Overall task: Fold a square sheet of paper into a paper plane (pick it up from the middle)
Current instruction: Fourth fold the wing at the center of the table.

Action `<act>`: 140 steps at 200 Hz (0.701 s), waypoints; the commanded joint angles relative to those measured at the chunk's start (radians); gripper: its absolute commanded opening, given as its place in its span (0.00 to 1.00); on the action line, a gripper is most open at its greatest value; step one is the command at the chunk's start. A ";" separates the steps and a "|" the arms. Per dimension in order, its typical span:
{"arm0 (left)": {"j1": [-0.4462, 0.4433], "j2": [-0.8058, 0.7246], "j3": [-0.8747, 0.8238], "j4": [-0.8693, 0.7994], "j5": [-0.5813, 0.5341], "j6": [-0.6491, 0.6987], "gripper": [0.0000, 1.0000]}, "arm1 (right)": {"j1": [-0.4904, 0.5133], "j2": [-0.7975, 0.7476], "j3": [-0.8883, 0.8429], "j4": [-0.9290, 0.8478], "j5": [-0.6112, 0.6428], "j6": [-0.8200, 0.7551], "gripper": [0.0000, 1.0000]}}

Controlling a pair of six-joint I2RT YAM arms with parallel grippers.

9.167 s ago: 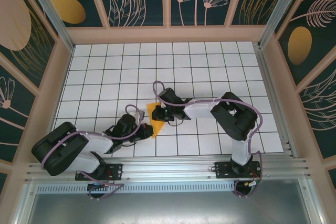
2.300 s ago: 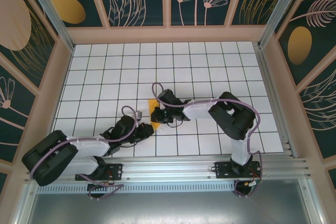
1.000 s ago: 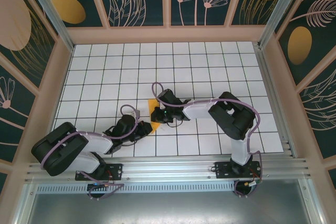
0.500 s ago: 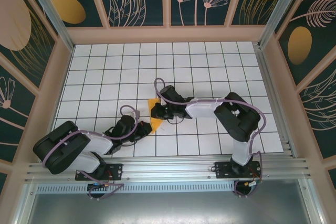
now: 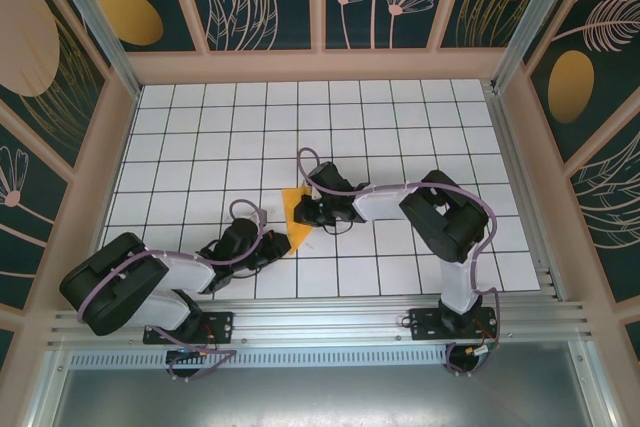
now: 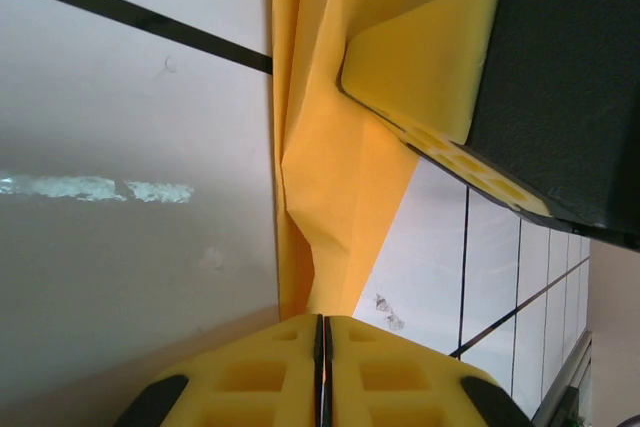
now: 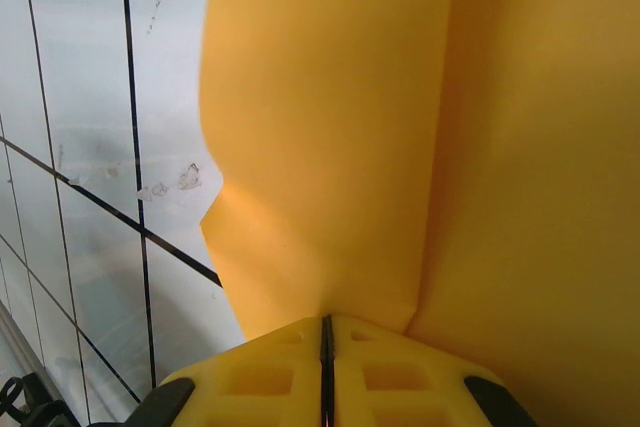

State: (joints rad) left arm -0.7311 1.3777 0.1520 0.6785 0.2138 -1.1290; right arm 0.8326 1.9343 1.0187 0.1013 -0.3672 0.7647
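Observation:
The square sheet of paper [image 5: 295,209] is a folded orange-yellow piece with creases, near the middle of the grid table between my two grippers. My left gripper [image 5: 284,243] is at its near lower tip. In the left wrist view the jaws [image 6: 322,319] are shut with the narrow folded paper [image 6: 340,147] running into them. My right gripper [image 5: 303,215] is at the paper's right side. Its jaws [image 7: 326,319] are shut on a crease of the paper [image 7: 400,127]. One right finger pad [image 6: 430,67] presses on the paper's far part.
White grid tiles [image 5: 400,127] stretch behind and to both sides of the paper. Wooden frame walls [image 5: 320,65] with dark patterned panels close in the table. The metal rail [image 5: 320,317] with the arm bases runs along the near edge.
The right gripper has shifted slightly away, and about as much of the paper shows as before between the two grippers. The left arm has barely moved.

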 commanded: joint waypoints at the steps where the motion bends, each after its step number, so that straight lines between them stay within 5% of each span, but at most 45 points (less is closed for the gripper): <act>1: -0.002 -0.049 0.022 -0.142 0.035 0.023 0.17 | 0.000 0.033 0.001 -0.037 0.026 -0.007 0.12; 49: -0.001 -0.206 0.126 -0.288 -0.028 0.087 0.24 | -0.002 0.024 0.004 -0.040 0.028 -0.007 0.12; 140: 0.012 -0.004 0.164 -0.172 -0.013 0.091 0.14 | 0.000 0.022 0.012 -0.039 0.016 -0.007 0.12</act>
State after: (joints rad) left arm -0.7307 1.3430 0.3210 0.4530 0.2016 -1.0477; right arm 0.8326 1.9343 1.0206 0.1005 -0.3672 0.7647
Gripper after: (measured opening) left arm 0.136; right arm 0.119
